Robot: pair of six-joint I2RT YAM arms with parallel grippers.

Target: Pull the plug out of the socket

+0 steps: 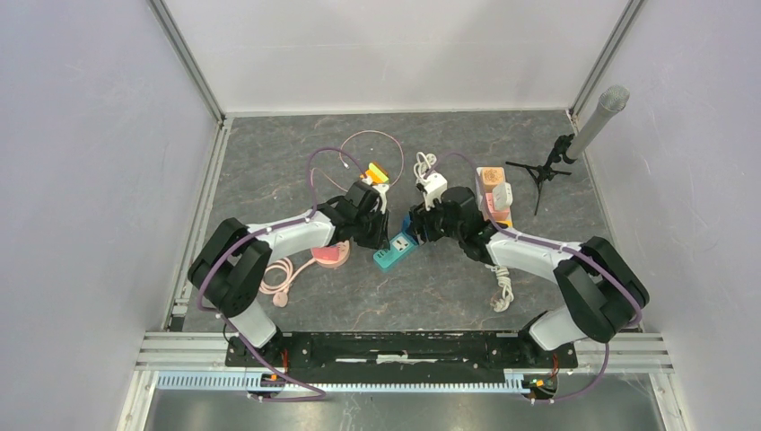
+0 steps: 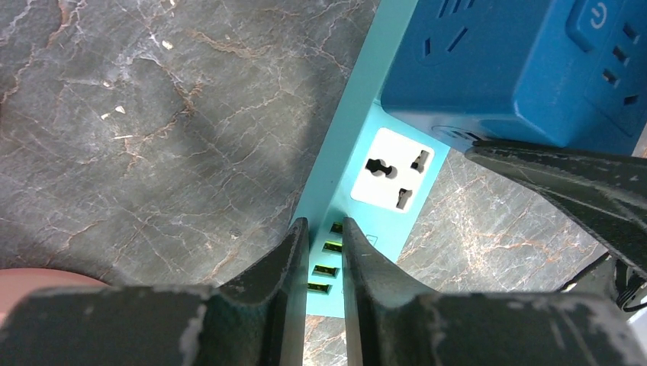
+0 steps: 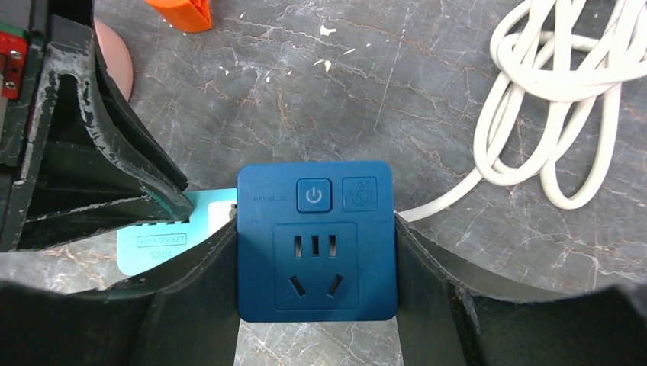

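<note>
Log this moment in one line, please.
left gripper: shut on strip | right gripper: shut on plug | plug: in strip

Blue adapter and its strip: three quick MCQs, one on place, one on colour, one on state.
1. Where does the blue adapter sit?
A: plugged into the power strip
B: on the cable coil
C: by the microphone stand

2. What colour is the power strip?
A: red
B: teal
C: black

3. What is the state of the right gripper?
A: open, off everything
B: shut on the blue adapter
C: shut on the orange block

Key:
1 A, the adapter stands on the strip's face.
2 B, the teal body shows in both wrist views.
3 B, both fingers press the adapter's sides.
</note>
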